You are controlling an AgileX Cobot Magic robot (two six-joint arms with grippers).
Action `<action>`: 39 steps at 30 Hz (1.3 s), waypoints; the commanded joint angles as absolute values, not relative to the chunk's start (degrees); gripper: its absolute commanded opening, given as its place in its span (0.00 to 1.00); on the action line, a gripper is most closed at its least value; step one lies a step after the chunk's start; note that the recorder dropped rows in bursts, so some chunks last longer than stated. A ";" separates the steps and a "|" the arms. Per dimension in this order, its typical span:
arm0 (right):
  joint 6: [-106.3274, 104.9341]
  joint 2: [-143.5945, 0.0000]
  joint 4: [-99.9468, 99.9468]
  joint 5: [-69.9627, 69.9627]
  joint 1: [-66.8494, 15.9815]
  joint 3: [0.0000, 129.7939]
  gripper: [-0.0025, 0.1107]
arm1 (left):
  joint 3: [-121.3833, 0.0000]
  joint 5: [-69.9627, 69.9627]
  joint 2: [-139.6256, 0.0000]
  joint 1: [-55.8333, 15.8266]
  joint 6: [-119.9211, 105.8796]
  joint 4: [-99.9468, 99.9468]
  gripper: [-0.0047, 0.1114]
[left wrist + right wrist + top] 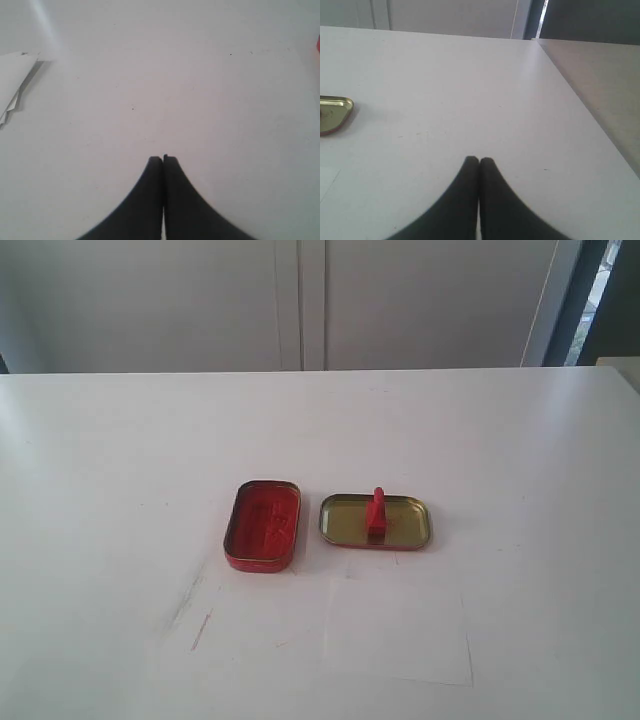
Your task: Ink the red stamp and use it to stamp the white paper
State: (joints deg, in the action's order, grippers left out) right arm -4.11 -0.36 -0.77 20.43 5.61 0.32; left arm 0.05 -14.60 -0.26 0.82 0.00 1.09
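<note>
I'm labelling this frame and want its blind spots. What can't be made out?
- Exterior view: white paper, edges fading into the white table.
- Exterior view: red stamp, printing face hidden underneath it.
- Right wrist view: gold-lined lid, cut by the edge.
- Left wrist view: red sliver, cut by the edge, unidentifiable.

The desk (120,440) is plain white, with a faint reddish streak (201,630) and a greyish smudge beside it. The ink tin (262,525) is red outside and holds a red pad (its surface shows a raised pattern too blurred to read). The tin lid (405,522) is gold inside with a thin red rim. The red stamp (376,512) is one solid red. The white paper (400,640) barely differs from the desk in tone. The left gripper (163,159) and the right gripper (479,160) are both matt black.
</note>
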 commanded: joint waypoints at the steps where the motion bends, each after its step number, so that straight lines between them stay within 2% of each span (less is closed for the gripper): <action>1: -4.09 0.00 -0.30 19.62 5.79 0.00 0.02 | 0.00 -14.56 0.00 0.58 0.00 1.25 0.04; 31: -4.09 0.00 -0.30 19.62 5.79 0.00 0.02 | 0.00 -14.56 0.00 0.58 0.00 1.25 0.04; 39: -4.09 0.00 -0.32 13.80 5.79 0.00 0.02 | 0.00 -14.56 0.00 0.58 0.00 1.25 0.04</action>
